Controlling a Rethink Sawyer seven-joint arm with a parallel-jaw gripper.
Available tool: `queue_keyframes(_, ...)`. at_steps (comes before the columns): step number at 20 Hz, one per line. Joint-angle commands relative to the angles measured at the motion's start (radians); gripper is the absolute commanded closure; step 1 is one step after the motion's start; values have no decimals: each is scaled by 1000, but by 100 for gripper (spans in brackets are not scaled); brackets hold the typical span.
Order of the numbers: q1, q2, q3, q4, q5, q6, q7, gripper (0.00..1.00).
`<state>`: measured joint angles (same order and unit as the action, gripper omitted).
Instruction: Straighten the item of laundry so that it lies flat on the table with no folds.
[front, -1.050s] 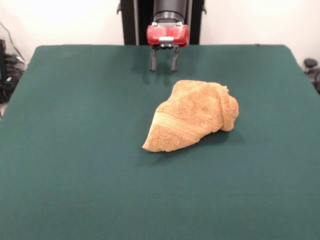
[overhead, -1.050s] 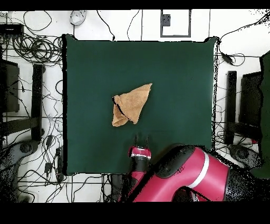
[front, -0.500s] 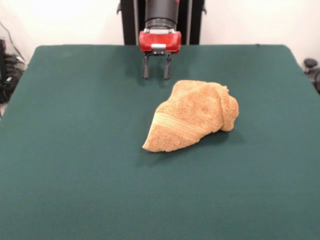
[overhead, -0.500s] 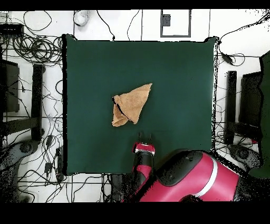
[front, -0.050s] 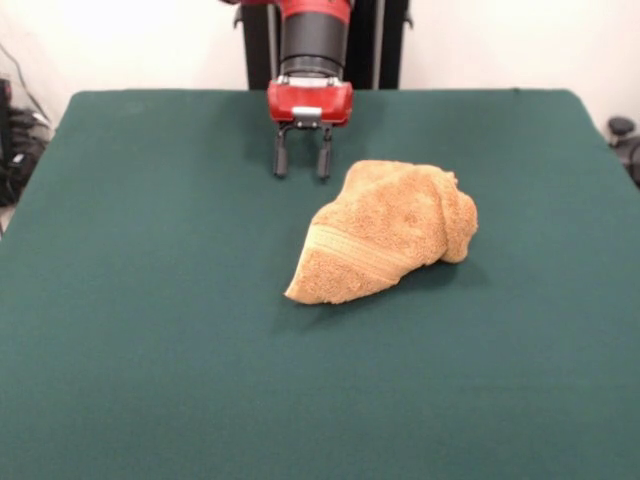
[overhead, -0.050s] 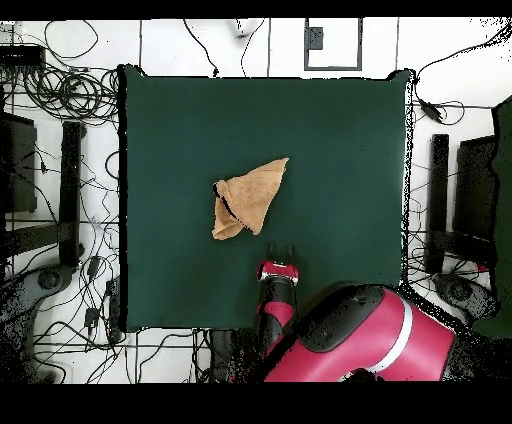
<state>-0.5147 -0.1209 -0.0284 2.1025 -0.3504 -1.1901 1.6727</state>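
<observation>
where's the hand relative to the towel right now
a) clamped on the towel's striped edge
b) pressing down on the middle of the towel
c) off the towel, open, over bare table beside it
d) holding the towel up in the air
c: the hand hangs open with nothing between its fingers, over the green table beside the bunched towel, which lies untouched in a folded heap.

The arm (front, -0.050s: 312, 30) above the end effector (front, -0.050s: 301, 160) is cut off by the top edge, and the towel's (front, -0.050s: 385, 232) folds hide its inner layers.
</observation>
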Motion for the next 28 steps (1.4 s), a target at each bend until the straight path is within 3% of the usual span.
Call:
queue_keyframes(1,36,43,149,-283,23,175,215,0)
queue_keyframes(9,33,36,211,-316,37,272,248,0)
queue_keyframes(18,45,53,237,-328,66,271,265,0)
queue_keyframes(28,80,49,230,-298,161,235,250,0)
